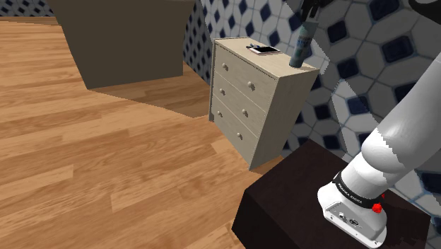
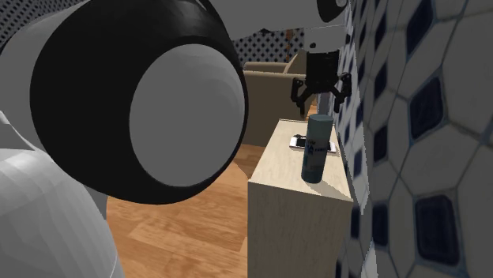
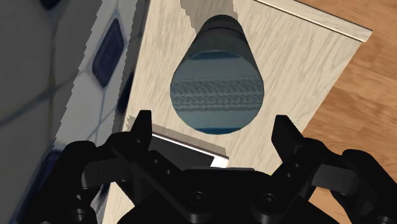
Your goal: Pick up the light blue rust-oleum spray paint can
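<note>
While spread wide, fingers (image 3: 143,130) above upright can (image 3: 218,89)

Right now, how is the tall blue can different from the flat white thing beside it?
The light blue cylindrical spray can stands upright and tall; the flat white phone-like slab lies flat and low. The can is round, the slab rectangular. Both sit on the pale wooden dresser.

The shoulder view looks down from beside the stand (image 1: 304,205), far from the hand (image 2: 320,101). The second exterior view sits close behind the arm (image 2: 134,110), facing the hand. The wrist view looks straight down. All share the dresser (image 1: 272,106) top and can (image 2: 314,154) under the hand.
</note>
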`<state>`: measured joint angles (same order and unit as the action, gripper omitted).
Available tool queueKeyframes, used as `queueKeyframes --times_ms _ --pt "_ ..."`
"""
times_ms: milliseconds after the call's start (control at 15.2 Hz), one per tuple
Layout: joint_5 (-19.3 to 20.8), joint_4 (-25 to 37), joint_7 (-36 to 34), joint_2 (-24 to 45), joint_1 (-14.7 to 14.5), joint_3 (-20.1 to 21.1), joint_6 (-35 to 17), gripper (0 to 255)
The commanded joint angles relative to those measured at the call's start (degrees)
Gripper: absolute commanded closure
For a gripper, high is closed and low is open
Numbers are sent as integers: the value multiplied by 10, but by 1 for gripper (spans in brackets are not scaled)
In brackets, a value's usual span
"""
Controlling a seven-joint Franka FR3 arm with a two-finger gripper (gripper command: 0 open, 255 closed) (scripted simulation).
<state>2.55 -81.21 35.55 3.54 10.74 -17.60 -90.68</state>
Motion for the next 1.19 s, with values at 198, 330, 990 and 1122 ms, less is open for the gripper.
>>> queueKeyframes --times_ms 198,330,990,1122 --pt "5 -53 -4 -14 -2 1 -40 0" --pt "5 -53 -4 -14 -2 1 -40 0" --pt "5 -53 -4 -14 -2 1 -40 255" --pt "3 -30 -2 -8 -1 1 -23 255"
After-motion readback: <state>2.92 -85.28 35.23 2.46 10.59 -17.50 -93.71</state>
